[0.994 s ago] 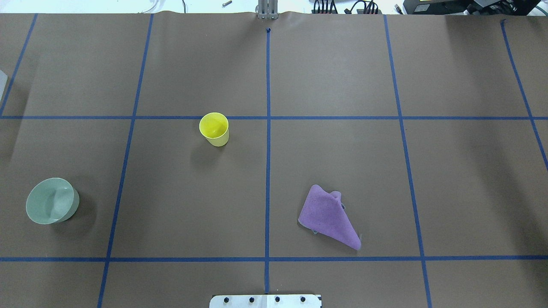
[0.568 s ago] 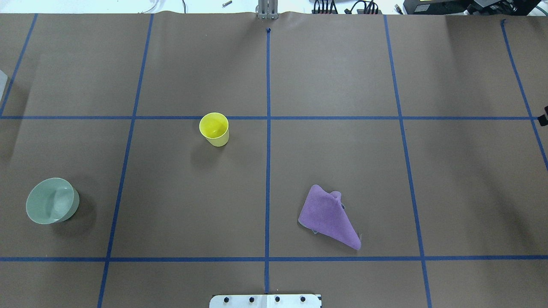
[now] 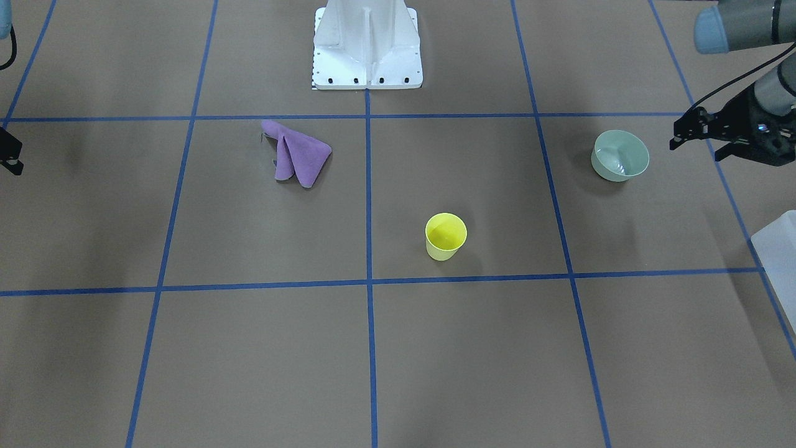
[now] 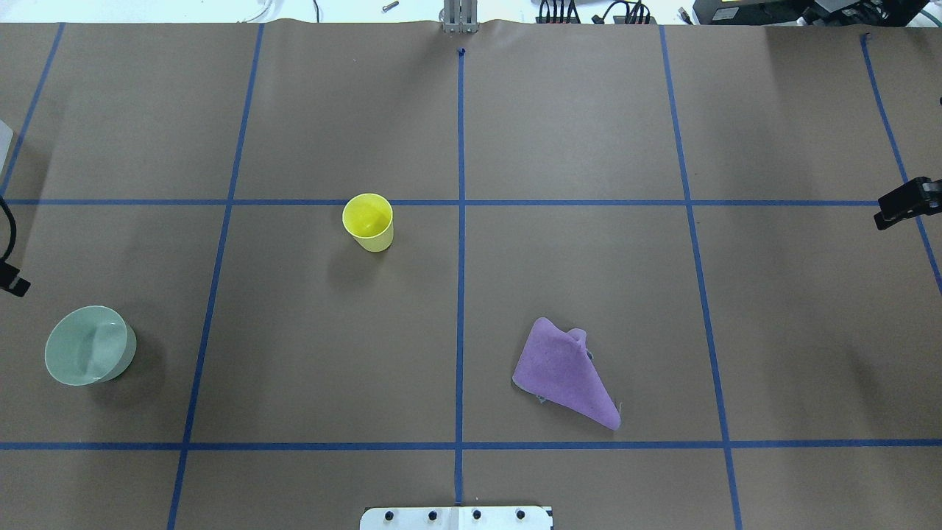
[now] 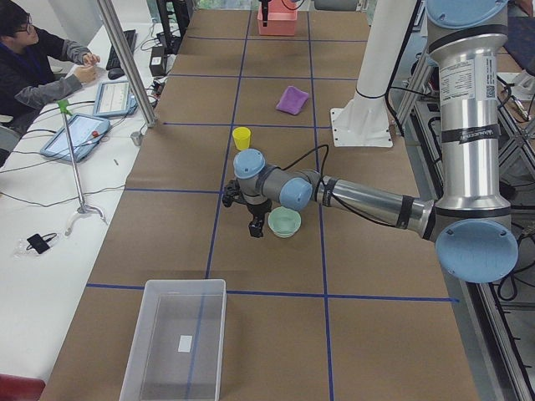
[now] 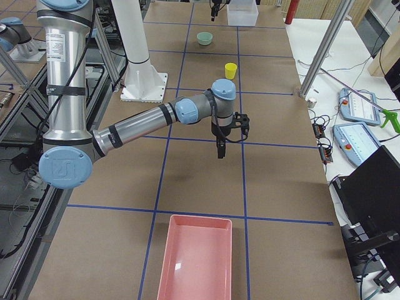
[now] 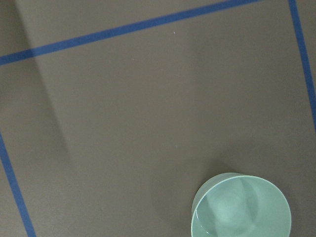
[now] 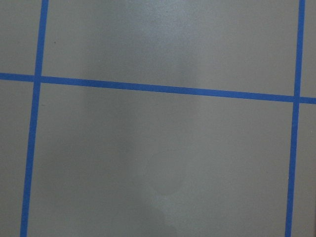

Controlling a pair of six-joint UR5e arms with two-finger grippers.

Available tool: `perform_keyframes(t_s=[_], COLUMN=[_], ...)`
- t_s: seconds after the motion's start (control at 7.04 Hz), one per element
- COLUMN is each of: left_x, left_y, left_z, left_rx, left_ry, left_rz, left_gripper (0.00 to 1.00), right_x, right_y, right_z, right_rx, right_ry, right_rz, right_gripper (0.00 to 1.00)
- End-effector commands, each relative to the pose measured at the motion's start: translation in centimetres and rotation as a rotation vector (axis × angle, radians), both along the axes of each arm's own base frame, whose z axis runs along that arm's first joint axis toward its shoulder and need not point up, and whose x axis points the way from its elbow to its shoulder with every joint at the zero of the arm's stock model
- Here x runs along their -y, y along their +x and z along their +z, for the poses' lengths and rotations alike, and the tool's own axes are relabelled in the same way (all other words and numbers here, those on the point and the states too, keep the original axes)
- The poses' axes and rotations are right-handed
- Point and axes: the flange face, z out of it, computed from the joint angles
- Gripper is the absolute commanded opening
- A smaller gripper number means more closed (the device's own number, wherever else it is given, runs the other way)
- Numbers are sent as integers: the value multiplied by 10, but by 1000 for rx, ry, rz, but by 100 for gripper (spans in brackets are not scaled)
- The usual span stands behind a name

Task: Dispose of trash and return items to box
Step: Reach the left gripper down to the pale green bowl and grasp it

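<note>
A yellow cup (image 4: 368, 221) stands upright left of the table's centre line. A pale green bowl (image 4: 90, 346) sits at the near left and also shows in the left wrist view (image 7: 242, 207). A crumpled purple cloth (image 4: 563, 372) lies right of centre. My left gripper (image 3: 699, 144) hovers open and empty just beside the bowl (image 3: 620, 155), apart from it. My right gripper (image 4: 901, 205) is at the table's right edge, over bare paper, far from the cloth. In the right side view it (image 6: 230, 137) looks open and empty.
A clear plastic box (image 5: 175, 342) stands at the table's left end. A pink bin (image 6: 194, 262) stands at the right end. The robot's white base (image 3: 367, 43) is at the near middle. Blue tape lines grid the brown paper.
Both grippers have come into the overhead view. The right one moved in from the right edge, the left one appears at the left edge. The cup, bowl and cloth have not moved.
</note>
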Motion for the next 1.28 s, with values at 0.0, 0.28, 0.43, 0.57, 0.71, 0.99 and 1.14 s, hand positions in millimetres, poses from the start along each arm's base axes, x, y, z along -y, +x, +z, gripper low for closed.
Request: perform_keyframes(t_s=[0.0, 0.28, 0.43, 0.57, 0.71, 0.99, 1.14], left_x=[-24, -30, -31, -32, -32, -31, -34], left_y=[48, 57, 58, 59, 59, 58, 58], left_z=[50, 58, 58, 58, 58, 52, 40], left_rx=[-48, -75, -76, -77, -78, -88, -130], left_ry=[-4, -2, -2, 0, 1, 8, -7], left_rz=[-44, -37, -32, -29, -29, -28, -1], left_gripper=[99, 85, 17, 0, 0, 0, 0], right_x=[0, -1, -1, 0, 1, 2, 3], right_y=[-1, -2, -2, -2, -2, -3, -5], right_z=[1, 0, 0, -1, -2, -3, -4], right_rx=[-2, -1, -1, 0, 1, 1, 2], right_ry=[0, -1, 1, 2, 4, 5, 7], right_rz=[2, 0, 0, 0, 0, 0, -2], right_gripper=[100, 100, 100, 100, 100, 100, 100])
